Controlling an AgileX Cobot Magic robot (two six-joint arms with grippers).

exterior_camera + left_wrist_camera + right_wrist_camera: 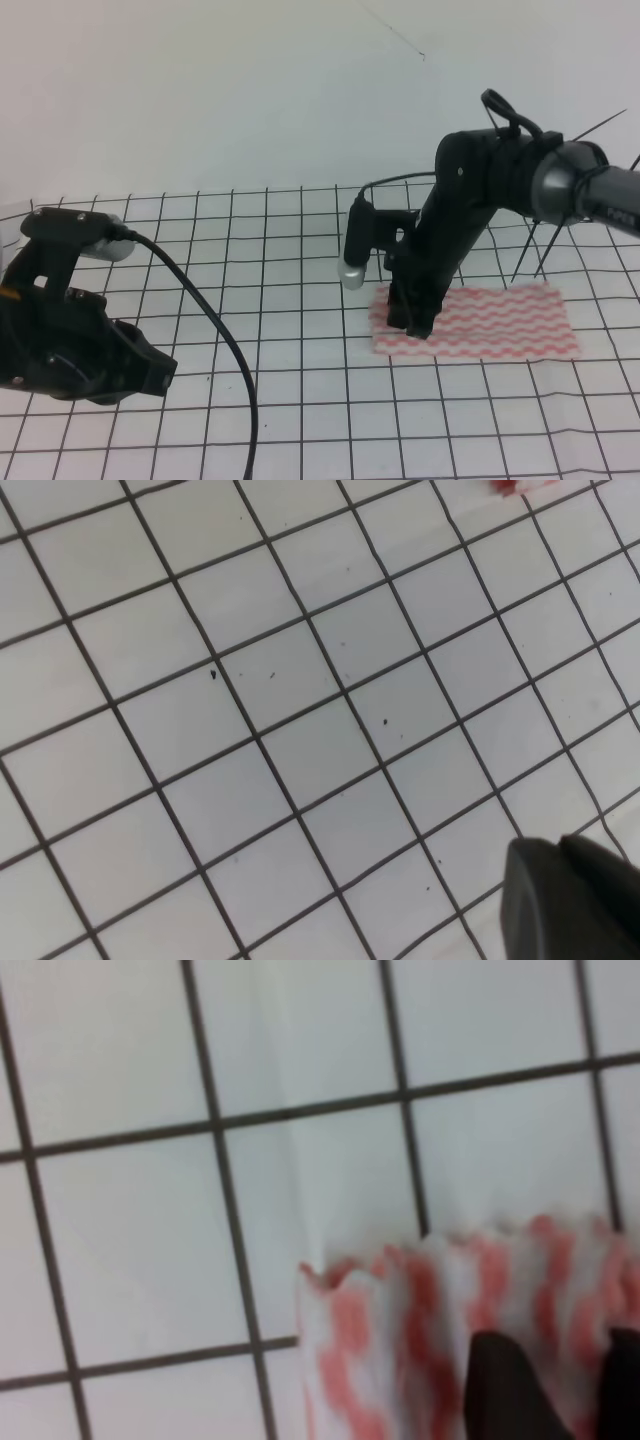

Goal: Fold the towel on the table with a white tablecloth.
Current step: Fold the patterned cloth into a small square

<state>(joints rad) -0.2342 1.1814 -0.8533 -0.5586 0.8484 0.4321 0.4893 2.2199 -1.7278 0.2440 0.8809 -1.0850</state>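
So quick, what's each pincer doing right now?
Left pincer: off the towel, holding nothing; open or closed cannot be told.
Right pincer: open, tips down on the towel.

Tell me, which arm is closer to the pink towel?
Right. Its tool is down on the towel's left end; the left tool sits far off over bare tablecloth.

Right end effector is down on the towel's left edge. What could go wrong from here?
1. The right end effector sits low on the towel; its fingertips could pinch the white tablecloth too and drag it up with the fold.
2. The grasp is near one corner of the towel only, so lifting may give a skewed, bunched fold.
3. The left end effector is far off over bare grid, so nothing pins the towel's other side; it may slide.
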